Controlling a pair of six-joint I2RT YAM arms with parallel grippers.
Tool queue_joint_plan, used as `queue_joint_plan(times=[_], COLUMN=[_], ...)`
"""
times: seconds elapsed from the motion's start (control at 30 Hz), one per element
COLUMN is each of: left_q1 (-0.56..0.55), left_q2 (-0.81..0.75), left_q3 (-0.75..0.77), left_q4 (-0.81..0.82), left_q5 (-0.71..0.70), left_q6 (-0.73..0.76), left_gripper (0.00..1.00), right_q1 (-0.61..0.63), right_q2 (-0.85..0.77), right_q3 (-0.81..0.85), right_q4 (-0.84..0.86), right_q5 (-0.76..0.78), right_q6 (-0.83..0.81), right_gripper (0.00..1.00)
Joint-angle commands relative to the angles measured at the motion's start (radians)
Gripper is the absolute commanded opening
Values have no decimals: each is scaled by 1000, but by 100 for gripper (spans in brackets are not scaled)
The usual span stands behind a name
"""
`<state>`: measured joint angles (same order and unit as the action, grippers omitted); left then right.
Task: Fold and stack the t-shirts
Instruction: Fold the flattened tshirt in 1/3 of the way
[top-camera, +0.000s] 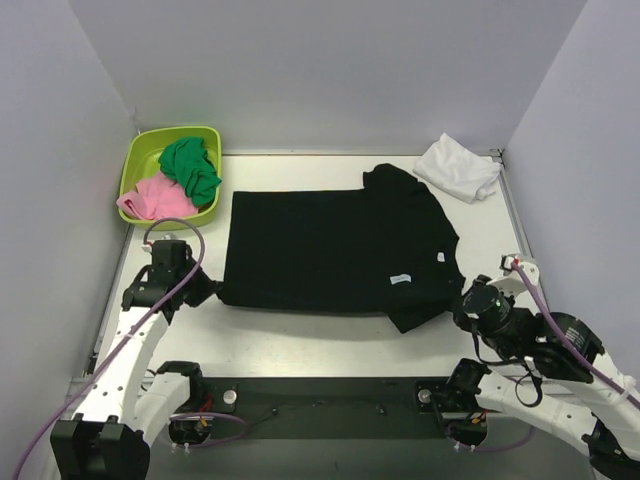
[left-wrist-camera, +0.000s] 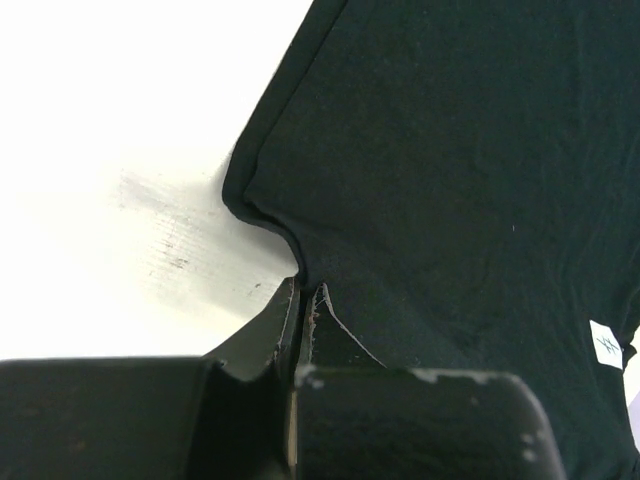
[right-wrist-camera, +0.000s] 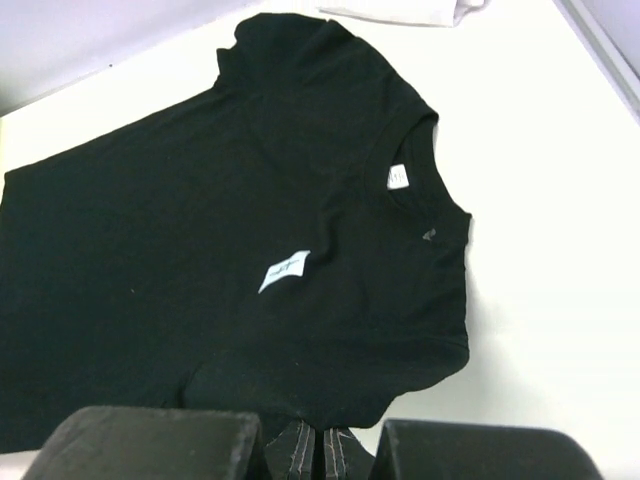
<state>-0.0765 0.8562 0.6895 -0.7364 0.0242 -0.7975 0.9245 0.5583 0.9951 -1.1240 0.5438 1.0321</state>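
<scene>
Top view: black t-shirt (top-camera: 320, 250) lies flat, spanning between the grippers. Left gripper (top-camera: 208, 292) sits at its near hem corner, right gripper (top-camera: 458, 310) at its near sleeve. White t-shirt (top-camera: 458, 167) is crumpled well beyond the right gripper.
Left wrist: fingers pressed together, pinching the hem corner.
Right wrist: fingers together, nipping the sleeve edge.

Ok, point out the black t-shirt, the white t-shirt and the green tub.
black t-shirt (top-camera: 320, 250), top external view, middle of its body
white t-shirt (top-camera: 458, 167), top external view, centre of the bundle
green tub (top-camera: 140, 158), top external view, bare left inner wall
</scene>
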Motion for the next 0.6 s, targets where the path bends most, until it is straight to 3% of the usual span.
queue_joint_plan(times=[0.0,0.2,0.4,0.57], left_q1=[9,9,9,9], left_q2=[47,127,191,242], left_q3=[74,129,174,197], left_q4=[95,135,150,166], left_q5=[-3,2,0,-1], left_q6=[11,-3,-6,-8], left_gripper=[0,0,0,0], right_q1=[4,-67,-283,-375], right_q2=[109,215,242,281], right_q3=[69,126,77,71], right_q4=[41,128,268,326], right_q5=[103,72,-143,-267], right_q6=[-81,-197,-337,-395], right_gripper=[0,0,0,0])
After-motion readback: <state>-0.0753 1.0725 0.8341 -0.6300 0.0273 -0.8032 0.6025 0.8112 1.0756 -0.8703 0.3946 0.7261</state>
